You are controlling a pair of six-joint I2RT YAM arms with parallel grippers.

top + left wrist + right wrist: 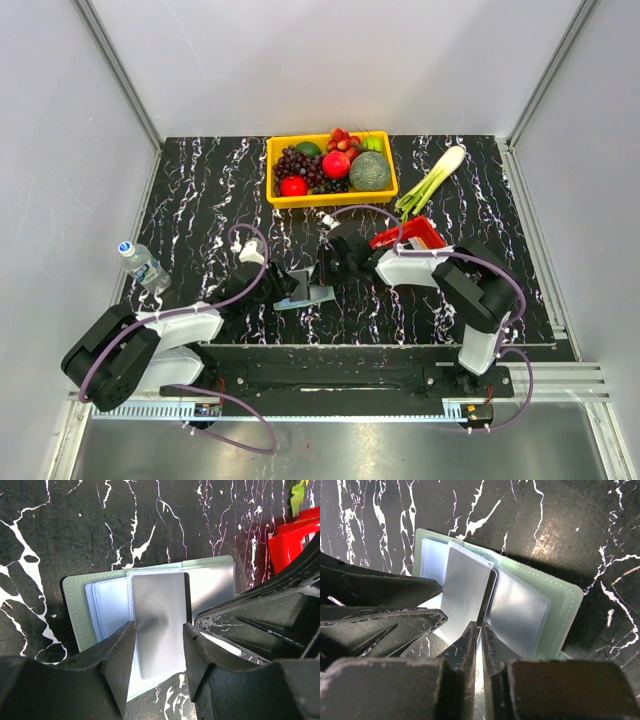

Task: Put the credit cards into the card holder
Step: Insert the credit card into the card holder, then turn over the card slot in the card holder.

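Observation:
The grey-green card holder (312, 295) lies open on the black marbled table, its clear inner pockets fanned up; it also shows in the left wrist view (75, 605) and the right wrist view (560, 600). My right gripper (480, 626) is shut on a thin credit card (489, 597), seen edge-on, whose far end sits between two pockets. My left gripper (158, 626) is open, its fingers (120, 655) on either side of an upright grey pocket leaf (160, 610). In the top view the left gripper (290, 285) and right gripper (325, 268) meet over the holder. Other cards are out of view.
A red mesh basket (410, 237) stands just right of the right gripper, also in the left wrist view (292, 537). A yellow tray of fruit (275, 165) and a green onion (432, 180) lie at the back. A water bottle (143, 264) lies at the left.

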